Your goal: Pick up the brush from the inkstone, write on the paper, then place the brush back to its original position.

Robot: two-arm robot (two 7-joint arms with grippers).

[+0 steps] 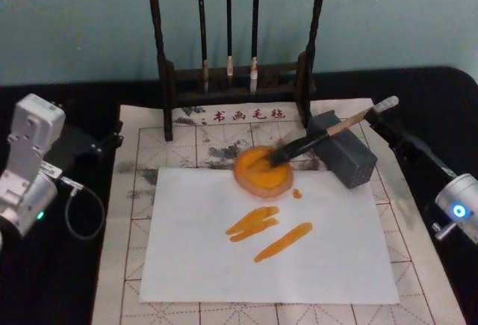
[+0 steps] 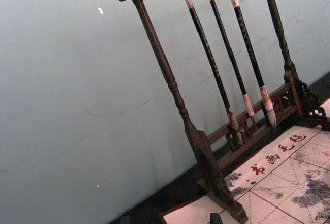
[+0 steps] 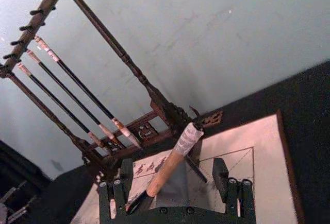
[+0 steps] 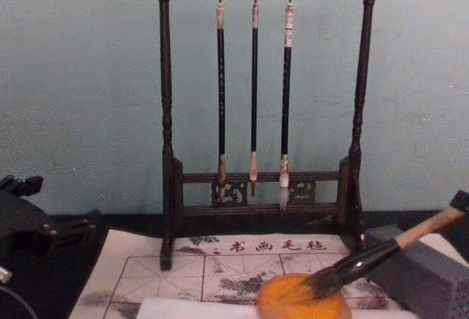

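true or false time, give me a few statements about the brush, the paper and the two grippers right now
1. The brush's bristles sit in the orange dish. True.
2. The paper is blank. False: it bears orange strokes.
3. Three thin brushes hang on the rack. True.
4. The right gripper is clamped on the brush. False: it is open around the handle.
5. The left gripper sits beside the mat's left edge. True.
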